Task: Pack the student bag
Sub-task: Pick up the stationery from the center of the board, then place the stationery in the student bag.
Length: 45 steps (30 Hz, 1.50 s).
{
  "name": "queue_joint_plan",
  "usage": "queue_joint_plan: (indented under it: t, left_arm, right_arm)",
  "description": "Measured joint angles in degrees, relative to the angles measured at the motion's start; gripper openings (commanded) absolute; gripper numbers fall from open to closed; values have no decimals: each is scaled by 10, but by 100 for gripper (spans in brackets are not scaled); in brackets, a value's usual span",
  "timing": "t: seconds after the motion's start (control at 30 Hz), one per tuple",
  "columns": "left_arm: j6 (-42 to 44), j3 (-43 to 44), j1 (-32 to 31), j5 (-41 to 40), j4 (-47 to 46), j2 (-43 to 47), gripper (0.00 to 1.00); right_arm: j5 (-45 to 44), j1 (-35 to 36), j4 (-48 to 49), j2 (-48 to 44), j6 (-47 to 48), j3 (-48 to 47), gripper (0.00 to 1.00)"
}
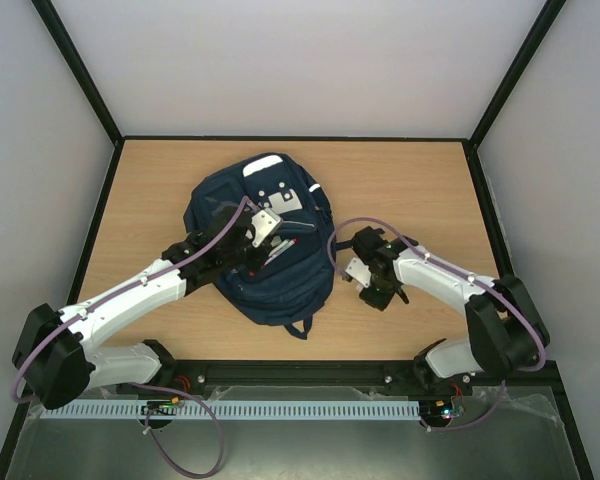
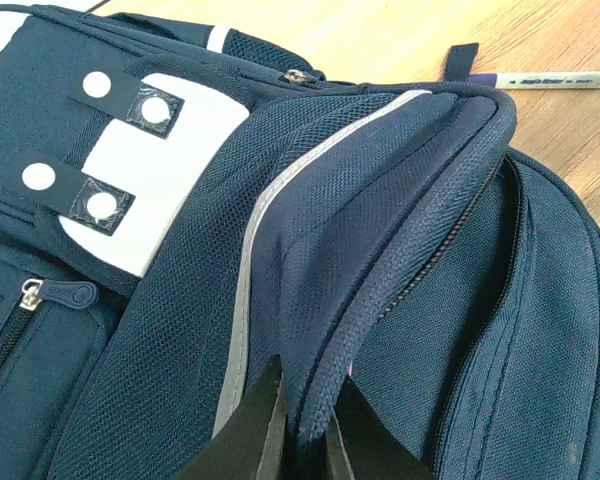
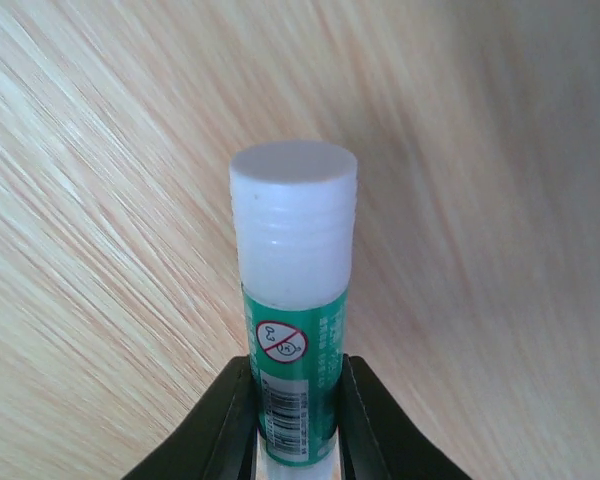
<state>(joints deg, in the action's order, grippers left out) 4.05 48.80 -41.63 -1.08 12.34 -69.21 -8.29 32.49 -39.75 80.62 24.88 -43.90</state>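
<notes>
student bag (image 1: 280,290) lies flat on the table (image 1: 420,190), left of centre, top loop toward the near edge; left gripper (image 2: 302,425) clenched on a lifted zipper edge of the bag, fabric pinched between the jaws; right gripper (image 3: 298,400) sits just right of the bag over bare wood, grasping a glue stick (image 3: 294,240) low on its green label, white cap pointing away from the jaws; pen (image 2: 550,79) lies on the table near the bag's edge
</notes>
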Motion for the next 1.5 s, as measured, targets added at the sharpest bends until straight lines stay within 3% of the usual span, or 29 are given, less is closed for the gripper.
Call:
queue_joint_plan:
  t: [0.4,0.57,0.9,1.2,1.5]
  left_arm:
    - [0,0,0,0,0,0,8]
    - [0,0,0,1,0,0,8]
    - [-1,0,0,3,0,3,7]
    - [-4,0,0,-9,0,10,7]
    - [-7,0,2,-9,0,18,7]
  right_arm:
    - [80,52,12,-92,49,-78,7]
    - [71,114,46,-121,75,-107,7]
    - [-81,261,159,-130,191,-110,7]
    - [-181,326,252,-40,310,-110,6]
    - [-208,335,309,19,379,-118,7]
